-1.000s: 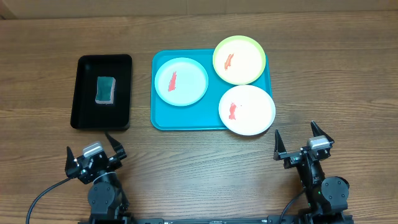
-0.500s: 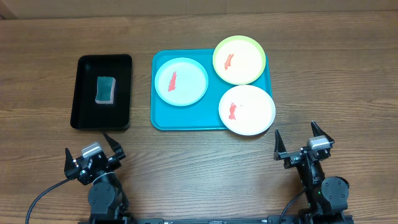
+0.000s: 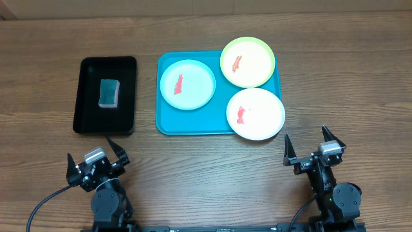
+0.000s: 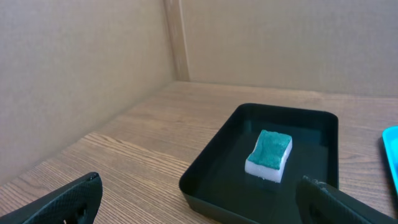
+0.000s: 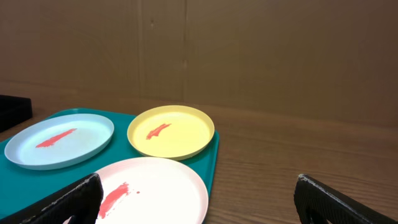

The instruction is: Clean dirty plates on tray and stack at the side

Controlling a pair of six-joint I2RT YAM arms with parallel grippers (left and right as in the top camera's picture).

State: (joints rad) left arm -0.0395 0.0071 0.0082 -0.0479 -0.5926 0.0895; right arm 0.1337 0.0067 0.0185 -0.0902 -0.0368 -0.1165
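Three plates lie on the turquoise tray (image 3: 168, 122): a light blue plate (image 3: 187, 84) at left, a yellow-green plate (image 3: 248, 62) at the far right corner, a white plate (image 3: 255, 113) at the near right, overhanging the rim. Each has a red-orange smear. In the right wrist view I see the tray (image 5: 211, 163), the blue plate (image 5: 59, 140), the yellow-green plate (image 5: 171, 131) and the white plate (image 5: 152, 190). My left gripper (image 3: 95, 156) (image 4: 199, 202) is open and empty near the front edge. My right gripper (image 3: 312, 147) (image 5: 199, 202) is open and empty below the white plate.
A black rectangular tray (image 3: 87, 116) stands left of the turquoise tray and holds a green-topped white sponge (image 3: 109, 92). The left wrist view shows the black tray (image 4: 211, 171) and the sponge (image 4: 269, 155) straight ahead. Cardboard walls stand behind the table.
The left gripper has shifted very slightly. Nothing else has moved.
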